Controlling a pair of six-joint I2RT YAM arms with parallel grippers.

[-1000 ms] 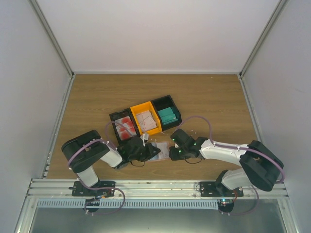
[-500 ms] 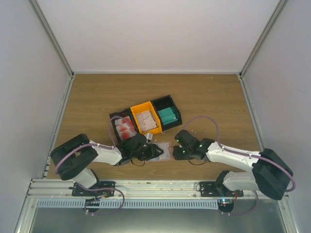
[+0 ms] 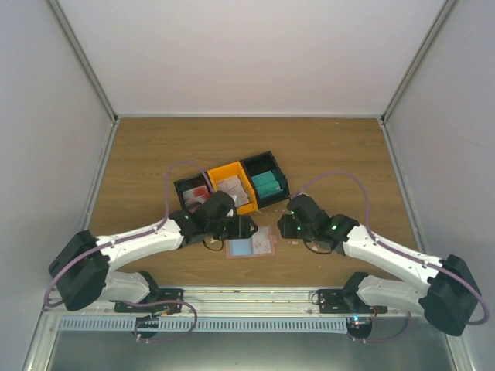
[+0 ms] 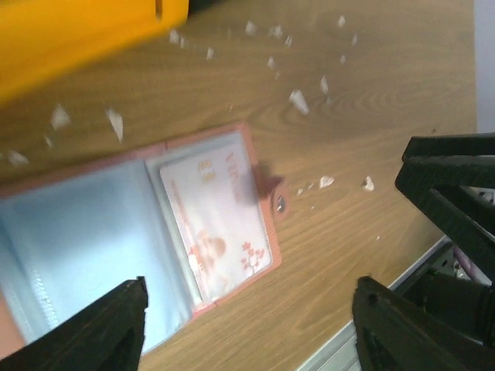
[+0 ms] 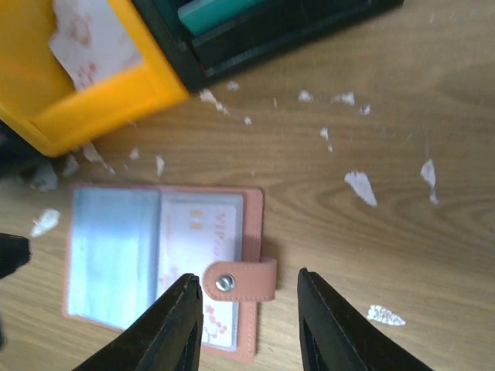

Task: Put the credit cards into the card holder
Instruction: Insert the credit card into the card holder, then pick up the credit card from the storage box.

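The card holder (image 3: 251,246) lies open and flat on the table, reddish-brown with light blue pockets. A pale card with red blossoms (image 4: 216,224) sits in its right-hand pocket, and the snap strap (image 5: 240,280) sticks up from that side. My left gripper (image 3: 247,226) hovers just beyond the holder's far left edge, wide open and empty (image 4: 251,325). My right gripper (image 3: 284,226) is to the holder's right; in its wrist view it stands open (image 5: 249,309) above the strap, touching nothing. More credit cards lie in the bins: red-blobbed (image 3: 199,199), pinkish (image 5: 85,31), teal (image 3: 267,184).
A row of three bins stands just behind the holder: black (image 3: 192,202), orange (image 3: 232,189), black (image 3: 267,179). Small white paper scraps (image 5: 360,187) are scattered on the wood around the holder. The metal rail (image 3: 247,297) runs along the near edge.
Both grippers have opened and drawn back from the card holder, the left one much wider. The holder, earlier covered by them, now lies free and open on the table.
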